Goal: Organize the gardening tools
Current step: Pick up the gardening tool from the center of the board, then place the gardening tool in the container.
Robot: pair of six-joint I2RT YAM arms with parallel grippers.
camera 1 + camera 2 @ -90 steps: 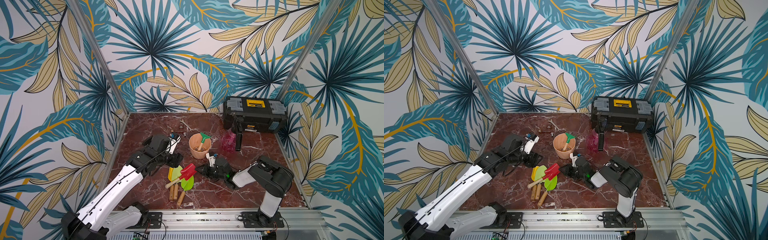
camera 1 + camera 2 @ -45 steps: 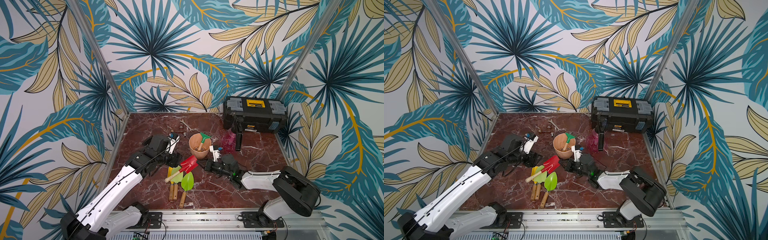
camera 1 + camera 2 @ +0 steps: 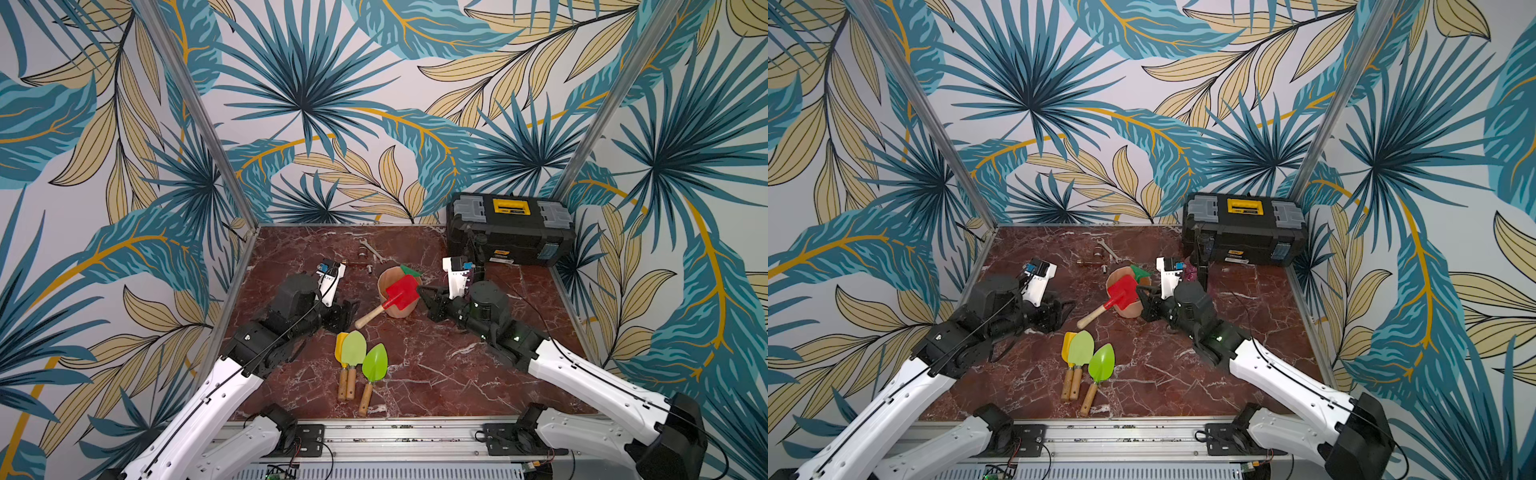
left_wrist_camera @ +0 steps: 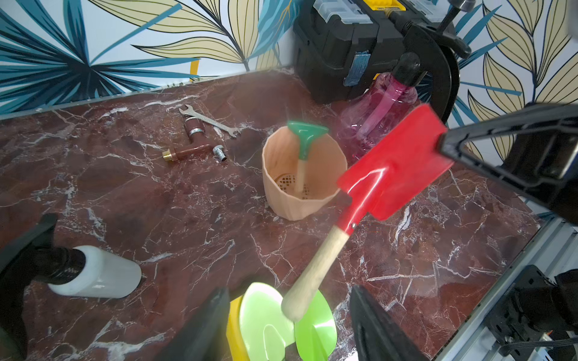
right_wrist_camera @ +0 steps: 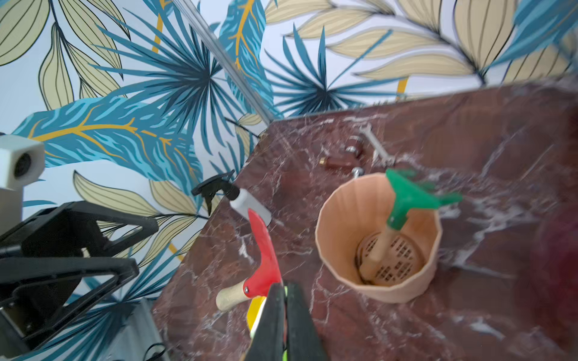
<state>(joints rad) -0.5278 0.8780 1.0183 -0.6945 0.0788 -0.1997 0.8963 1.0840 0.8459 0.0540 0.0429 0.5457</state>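
My right gripper is shut on the blade of the red shovel, which hangs tilted in the air beside the peach pot; its wooden handle points down toward the left arm. A dark-green rake stands in the pot. Two lime-green trowels and a yellow one lie together on the marble. My left gripper stands open and empty just behind them. The pink sprayer stands by the toolbox.
The black-and-yellow toolbox fills the back right corner. A silver wrench and brass fittings lie at the back. A white spray bottle lies near the left arm. Patterned walls close three sides.
My right gripper has lifted the red shovel off the pile and carried it back and up to the pot. The left arm has risen a little.
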